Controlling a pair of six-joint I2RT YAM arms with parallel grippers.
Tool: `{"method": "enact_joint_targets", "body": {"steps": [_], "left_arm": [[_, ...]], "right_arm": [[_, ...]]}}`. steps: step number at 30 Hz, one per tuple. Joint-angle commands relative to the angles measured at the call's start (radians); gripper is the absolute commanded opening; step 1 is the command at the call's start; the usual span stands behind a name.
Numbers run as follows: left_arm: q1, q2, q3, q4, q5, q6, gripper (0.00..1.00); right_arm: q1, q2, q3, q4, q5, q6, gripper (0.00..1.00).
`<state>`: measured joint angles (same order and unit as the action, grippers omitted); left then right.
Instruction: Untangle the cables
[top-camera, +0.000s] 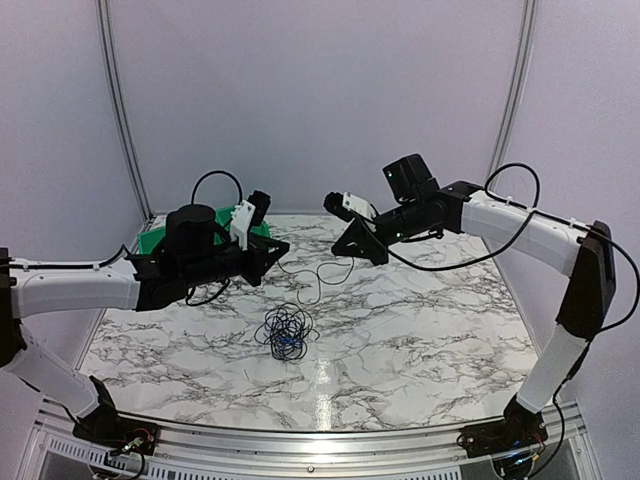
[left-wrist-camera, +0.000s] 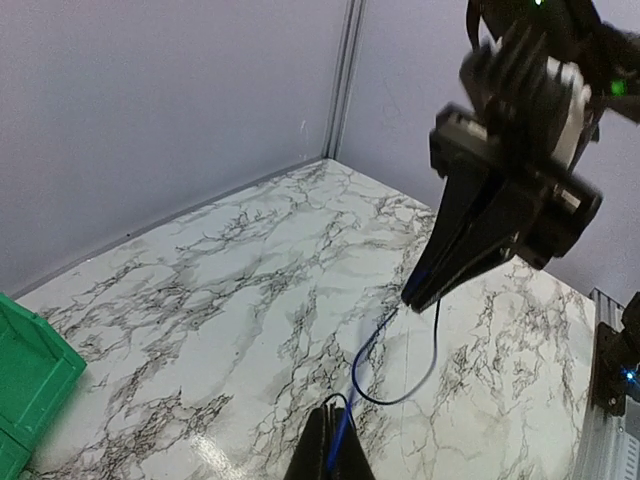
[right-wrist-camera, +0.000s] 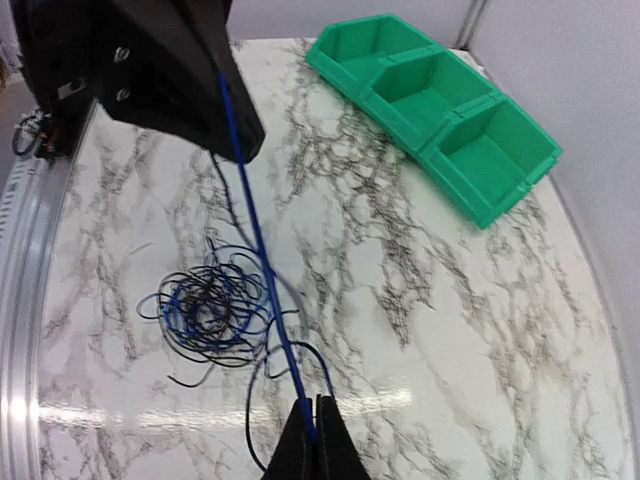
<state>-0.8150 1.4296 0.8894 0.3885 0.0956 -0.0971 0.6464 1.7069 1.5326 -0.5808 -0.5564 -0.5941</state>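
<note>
Both arms are reaching in over the marble table (top-camera: 430, 330), tips facing each other near the far middle; the left gripper (top-camera: 278, 248) is pinching a blue cable (right-wrist-camera: 255, 230), fingers (left-wrist-camera: 318, 455) pressed together on it; the right gripper (right-wrist-camera: 315, 440) is clamping the same blue cable at its other end, fingers closed with the wire coming out between them; the cable is running almost straight from one gripper to the other, held above the tabletop; a thin black strand (left-wrist-camera: 432, 350) is hanging in a loose loop beside it, drooping towards the table below the two tips; the tangle of cables (top-camera: 285, 333) is lying on the table nearer than both grippers, roughly centre, a loose ball of black and blue loops; in the right wrist view the held cable is crossing just beside the tangle, and I cannot tell whether it is touching it; a green bin (right-wrist-camera: 440, 110) with three compartments is sitting at the far left, behind the left arm.
</note>
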Motion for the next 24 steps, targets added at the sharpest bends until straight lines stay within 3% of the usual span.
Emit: {"method": "enact_joint_targets", "body": {"steps": [1, 4, 9, 14, 21, 24], "left_arm": [[0.057, -0.104, 0.050, -0.018, 0.014, -0.103, 0.00], [0.095, -0.126, 0.086, -0.080, 0.064, -0.155, 0.00], [0.133, -0.114, 0.201, -0.328, 0.017, -0.163, 0.00], [0.151, -0.084, 0.298, -0.597, -0.202, -0.164, 0.00], [0.192, -0.125, 0.296, -0.734, -0.432, -0.249, 0.00], [0.222, -0.143, 0.287, -0.788, -0.551, -0.309, 0.00]], "right_arm": [[-0.074, -0.040, -0.094, 0.044, -0.039, 0.037, 0.19], [-0.089, -0.062, -0.146, 0.069, -0.048, 0.035, 0.31], [-0.140, -0.095, -0.221, 0.088, -0.086, 0.041, 0.27], [-0.207, -0.158, -0.358, 0.177, -0.135, 0.068, 0.24], [-0.303, -0.182, -0.544, 0.345, -0.103, 0.078, 0.24], [-0.309, -0.183, -0.550, 0.364, -0.076, 0.076, 0.24]]}}
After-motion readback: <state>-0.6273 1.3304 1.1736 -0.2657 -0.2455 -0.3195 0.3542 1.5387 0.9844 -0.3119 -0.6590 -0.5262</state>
